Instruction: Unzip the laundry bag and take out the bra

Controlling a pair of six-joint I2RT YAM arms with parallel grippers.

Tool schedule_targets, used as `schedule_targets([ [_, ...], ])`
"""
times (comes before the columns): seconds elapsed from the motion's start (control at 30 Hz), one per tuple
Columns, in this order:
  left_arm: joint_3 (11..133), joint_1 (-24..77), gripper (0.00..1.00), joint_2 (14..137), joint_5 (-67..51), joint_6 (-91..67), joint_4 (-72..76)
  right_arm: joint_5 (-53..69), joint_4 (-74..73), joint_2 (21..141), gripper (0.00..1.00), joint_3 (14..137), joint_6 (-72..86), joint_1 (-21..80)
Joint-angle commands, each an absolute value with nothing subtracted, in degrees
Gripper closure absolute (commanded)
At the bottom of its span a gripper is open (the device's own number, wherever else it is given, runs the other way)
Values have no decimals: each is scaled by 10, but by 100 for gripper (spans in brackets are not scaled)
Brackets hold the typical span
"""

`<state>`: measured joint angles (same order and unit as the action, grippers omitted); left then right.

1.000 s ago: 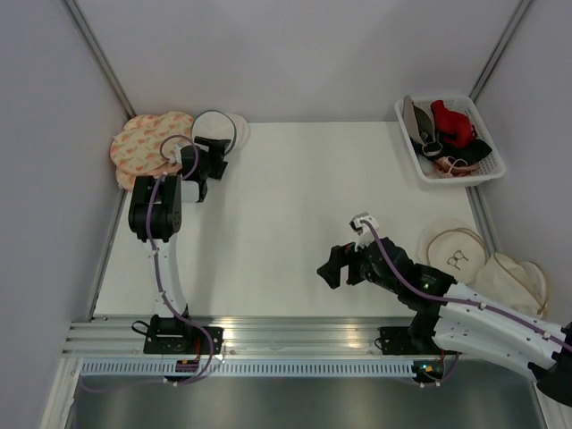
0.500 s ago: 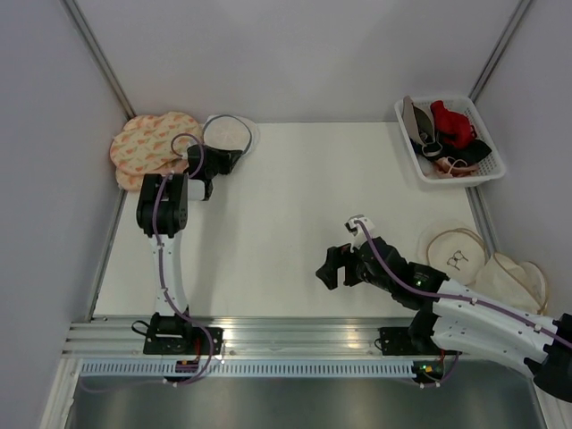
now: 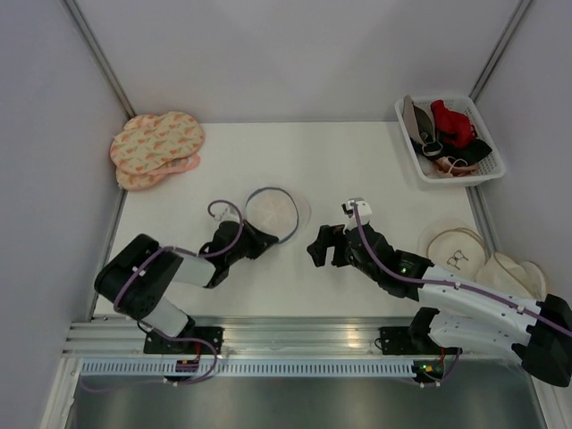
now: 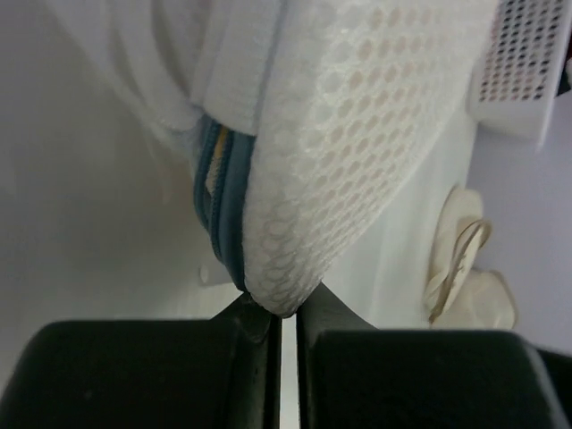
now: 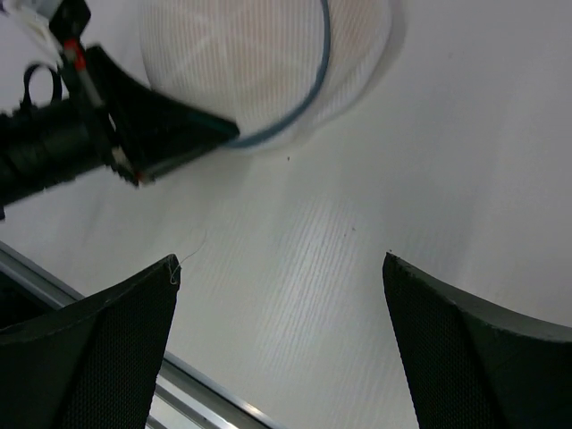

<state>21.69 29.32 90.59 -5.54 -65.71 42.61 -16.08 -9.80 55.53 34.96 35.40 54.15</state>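
The laundry bag, a round white mesh pouch with a dark rim, lies near the middle of the table. My left gripper is shut on its near rim. In the left wrist view the mesh and blue-grey zip edge are pinched between the gripper's black fingers. My right gripper stands open just right of the bag, nothing between its fingers. In the right wrist view the bag lies ahead of the gripper. The bra is hidden inside; only a peach tint shows through the mesh.
Pink patterned pouches are stacked at the far left corner. A white basket with red and black garments stands at the far right. Cream round pouches lie at the right edge, beside my right arm.
My left gripper shut on the bag's rim at the far left corner and dragged the bag to the middle of the table. My right gripper moved slightly left and forward, toward the bag.
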Motion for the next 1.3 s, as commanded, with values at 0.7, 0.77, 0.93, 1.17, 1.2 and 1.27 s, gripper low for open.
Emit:
schedule_targets([
  [0.7, 38, 455, 98, 546, 136, -744, 429, 104, 510, 728, 2, 186, 716, 483],
  [0.77, 35, 461, 98, 530, 136, -744, 427, 116, 535, 761, 2, 190, 730, 481],
  [0.93, 42, 487, 98, 505, 127, -737, 418, 126, 591, 829, 3, 215, 736, 478],
  [1.17, 41, 513, 98, 472, 127, -729, 367, 170, 694, 936, 21, 253, 757, 447],
  [1.2, 37, 513, 98, 467, 124, -727, 365, 173, 707, 941, 24, 253, 763, 443],
  [1.27, 36, 514, 98, 450, 114, -725, 352, 179, 711, 947, 32, 256, 764, 427],
])
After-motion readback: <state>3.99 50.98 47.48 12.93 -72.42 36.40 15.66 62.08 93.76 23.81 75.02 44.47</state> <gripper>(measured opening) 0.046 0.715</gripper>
